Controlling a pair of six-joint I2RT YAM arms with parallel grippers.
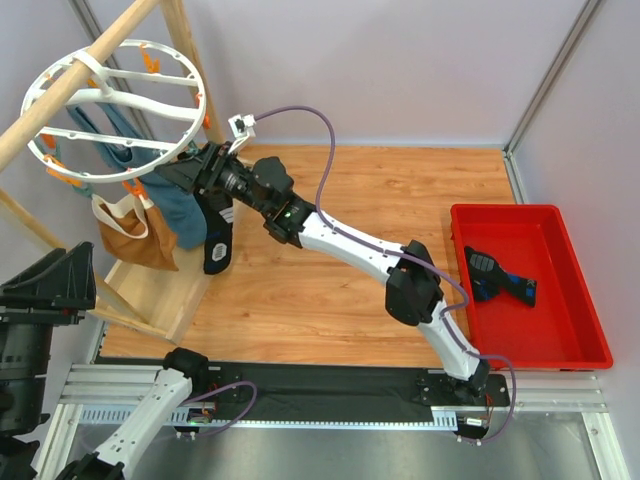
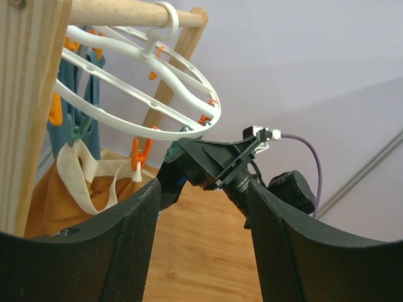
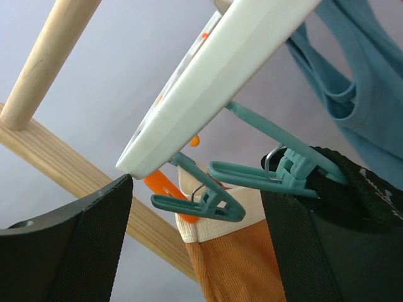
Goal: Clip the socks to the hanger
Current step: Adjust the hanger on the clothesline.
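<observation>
The white ring hanger (image 1: 118, 100) hangs from a wooden rod at the far left; it also shows in the left wrist view (image 2: 157, 132) and the right wrist view (image 3: 214, 69). One black sock (image 1: 218, 235) hangs at the ring's near right edge, its cuff (image 3: 365, 195) in a teal clip (image 3: 296, 170). My right gripper (image 1: 195, 168) is open at that edge, with two teal clips between its fingers (image 3: 196, 187). The other black sock (image 1: 497, 275) lies in the red tray (image 1: 530, 212). My left gripper (image 2: 203, 189) is part open and empty, at the left (image 1: 60, 280).
Teal-blue socks (image 1: 180, 210) and a tan-brown bag (image 1: 135, 235) hang from the ring beside the black sock. The wooden rack's rod and legs (image 1: 180, 40) stand around the hanger, on a wooden base (image 1: 160, 290). Grey walls close the back and right.
</observation>
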